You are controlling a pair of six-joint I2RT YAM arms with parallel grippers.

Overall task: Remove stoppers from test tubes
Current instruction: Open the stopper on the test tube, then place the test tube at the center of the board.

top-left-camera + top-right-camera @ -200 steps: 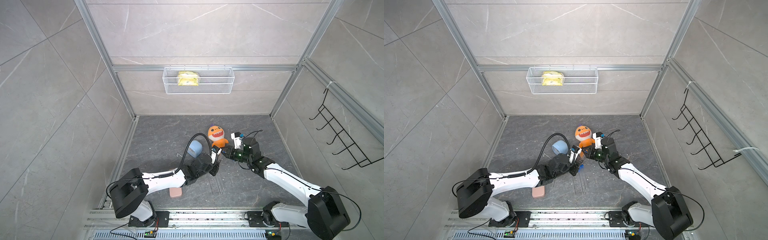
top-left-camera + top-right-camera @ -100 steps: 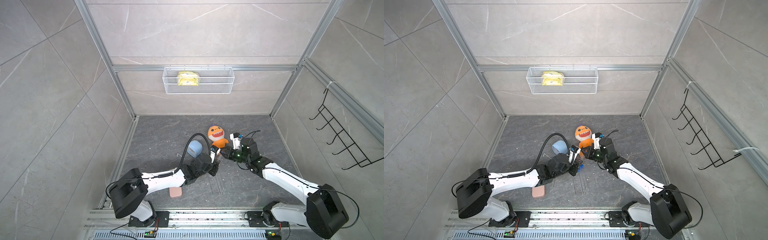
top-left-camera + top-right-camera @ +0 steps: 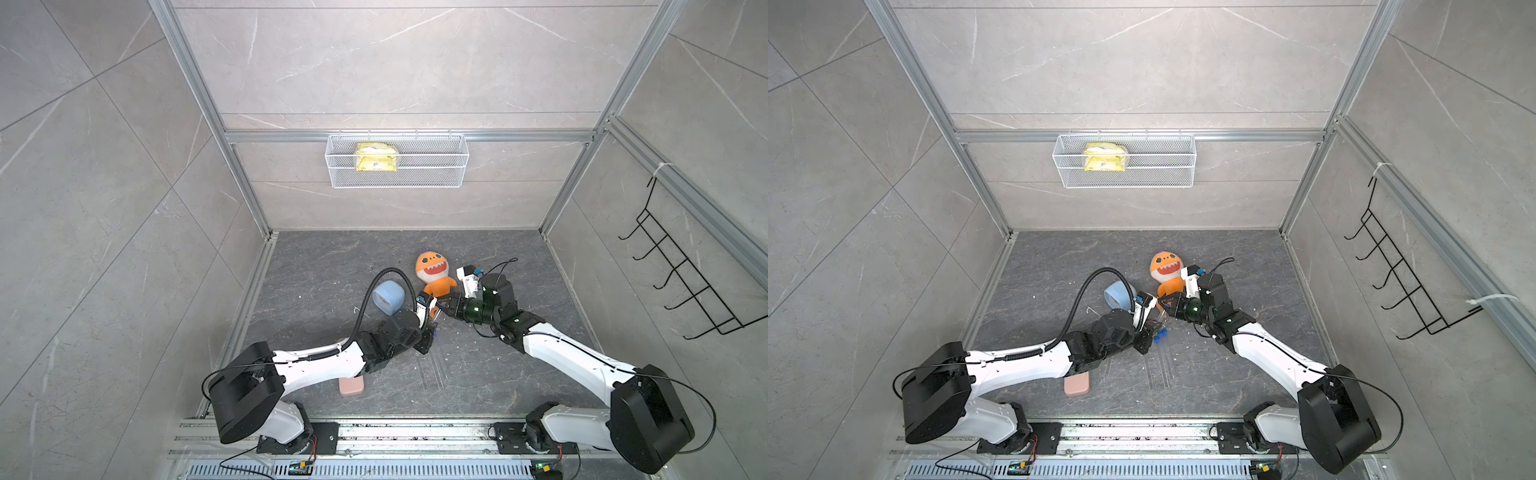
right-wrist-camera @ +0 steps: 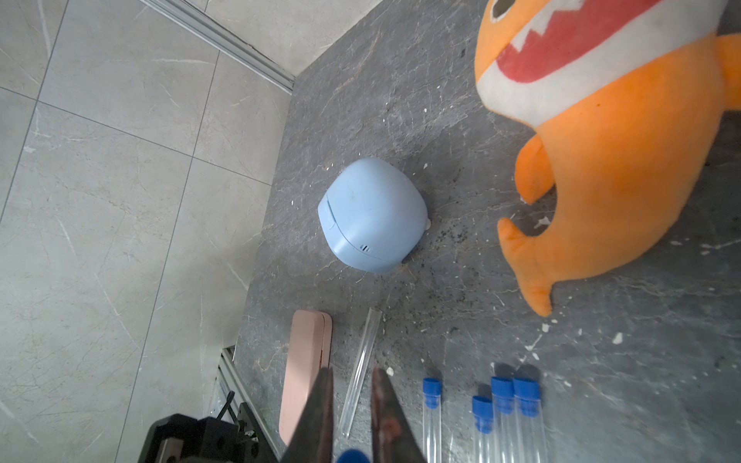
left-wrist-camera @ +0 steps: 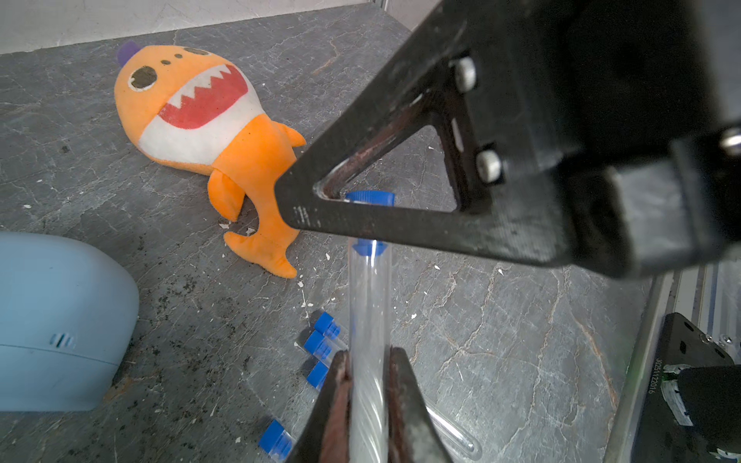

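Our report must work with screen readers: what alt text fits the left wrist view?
The left gripper clamps a thin clear test tube whose bright blue stopper is gripped by the right gripper. On the grey floor lie an orange plush shark, a pale blue rounded case and four blue-capped tubes.

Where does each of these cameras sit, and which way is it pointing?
Both top views: high overhead, looking down at the grey floor, orange plush and both whole arms.
Right wrist: on that arm, looking past the right pincer, shut on a blue stopper, at four capped tubes.
Left wrist: on that arm, looking along the left pincer, shut on a clear tube, toward the plush.
Shared: both wrist views show that stopper, plush and pale blue case.
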